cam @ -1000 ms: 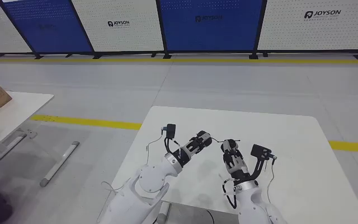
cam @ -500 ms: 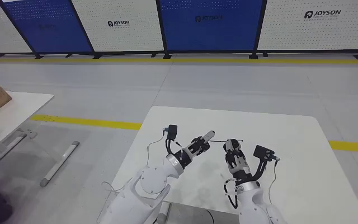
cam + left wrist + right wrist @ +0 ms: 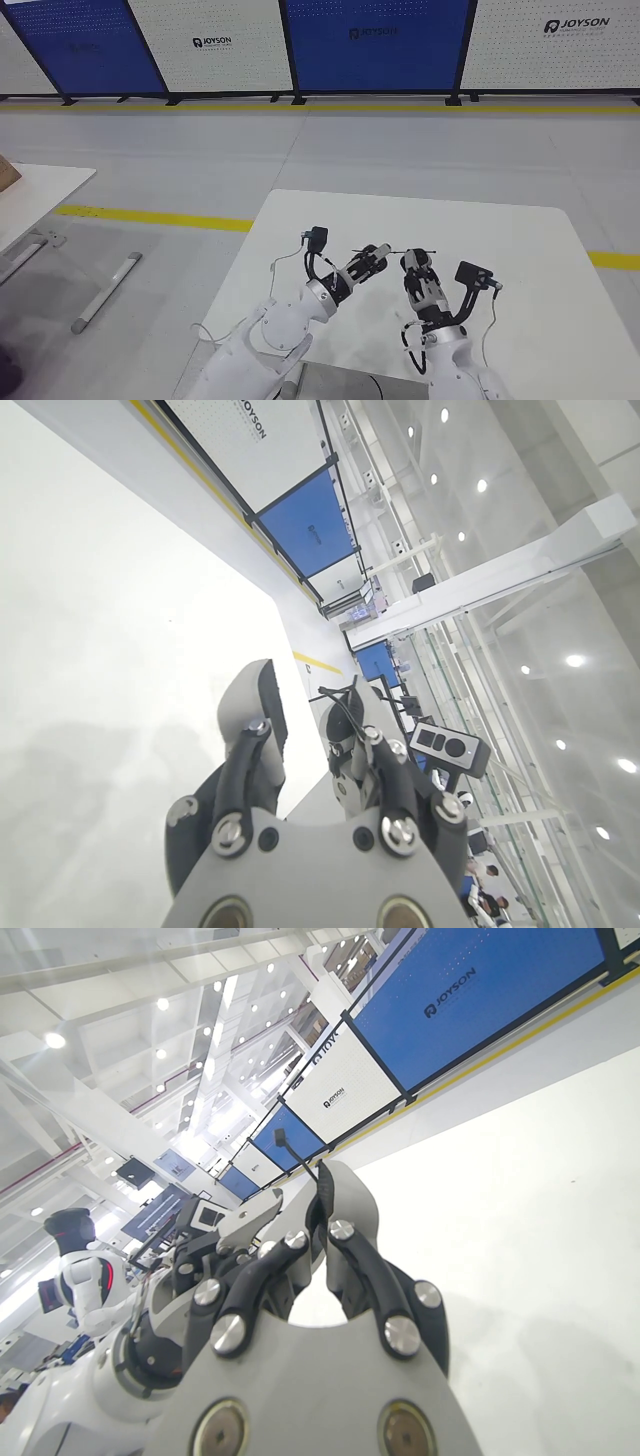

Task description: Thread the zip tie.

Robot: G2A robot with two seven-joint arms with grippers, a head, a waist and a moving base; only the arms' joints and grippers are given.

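Note:
The zip tie (image 3: 428, 250) is a thin black strap held level over the white table (image 3: 520, 240). My right gripper (image 3: 413, 260) is shut on the zip tie. In the right wrist view the strap (image 3: 295, 1155) rises from the right gripper (image 3: 324, 1173), with its square head at the free end. My left gripper (image 3: 373, 254) hovers just left of the right gripper with its jaws open. In the left wrist view, the zip tie (image 3: 345, 702) runs between the left gripper's open pads, near one finger.
The table's far edge (image 3: 400, 196) and left edge (image 3: 240, 260) drop to the grey floor. A second white table (image 3: 40, 190) stands far left. Blue and white panels (image 3: 380, 40) close off the back of the room.
My left arm has moved right and slightly nearer, bringing its gripper close to the right gripper and the strap. The right gripper has barely shifted and keeps its hold.

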